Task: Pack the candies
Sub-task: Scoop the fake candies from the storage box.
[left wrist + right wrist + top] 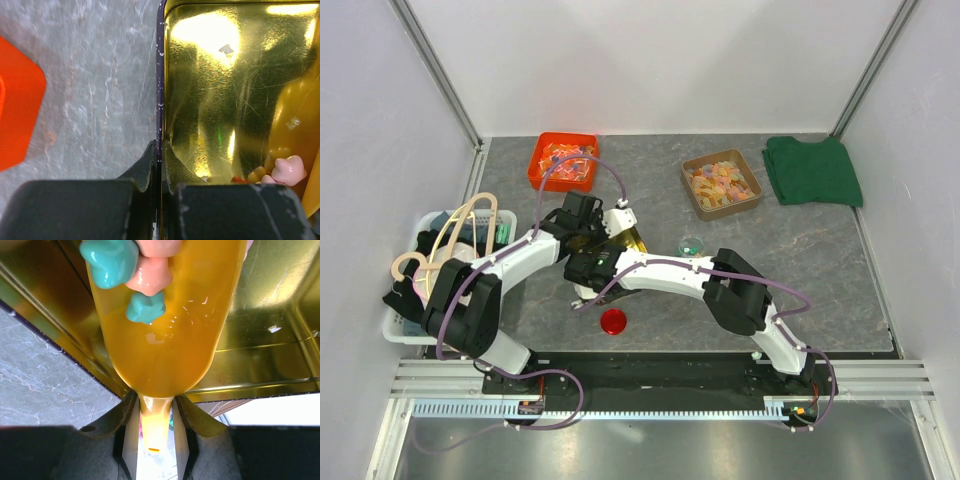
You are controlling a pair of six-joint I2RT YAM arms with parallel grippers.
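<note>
A gold tin (630,240) lies open at mid-table. My left gripper (160,151) is shut on the tin's left wall (161,75); in the top view it (584,216) sits at the tin's left. My right gripper (156,404) is shut on the handle of a yellow scoop (165,345) held over the tin (270,335). The scoop carries teal (110,260) and pink (152,279) candies. A pink candy (288,170) and a few others lie in the tin's near corner. A small clear jar of candies (691,243) stands to the tin's right.
A red lid (613,321) lies near the front. An orange-red tray (563,160) and a brown tray (721,183) stand at the back, a green cloth (812,170) at back right. A white basket (425,285) with hangers is at the left edge.
</note>
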